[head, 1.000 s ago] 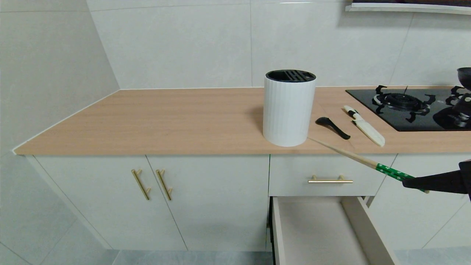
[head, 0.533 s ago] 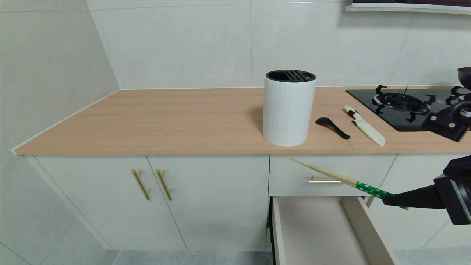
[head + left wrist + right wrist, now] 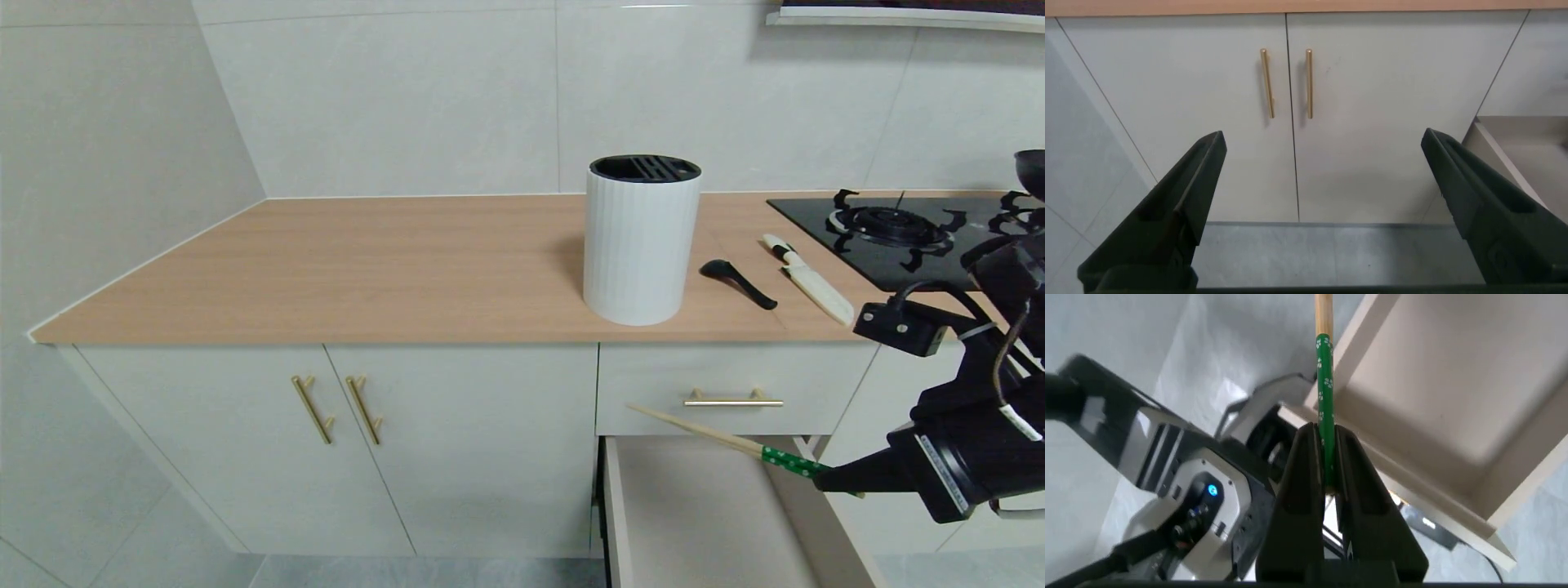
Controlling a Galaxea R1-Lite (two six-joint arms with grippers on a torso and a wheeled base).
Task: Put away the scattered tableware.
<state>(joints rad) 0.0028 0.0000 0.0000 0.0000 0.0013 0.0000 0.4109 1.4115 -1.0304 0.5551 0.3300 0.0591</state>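
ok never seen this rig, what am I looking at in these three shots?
It is a two-armed robot on wheels, in a kitchen. The wide shot comes from a camera on its head. The other two come from cameras on its wrists, each looking along that arm's gripper. On the wooden counter stands a white holder. Beside it lie a black spoon and a knife, next to a gas hob. The right gripper is shut on chopsticks, which point over the open drawer. The left gripper is open, holds nothing and faces the cupboard doors.
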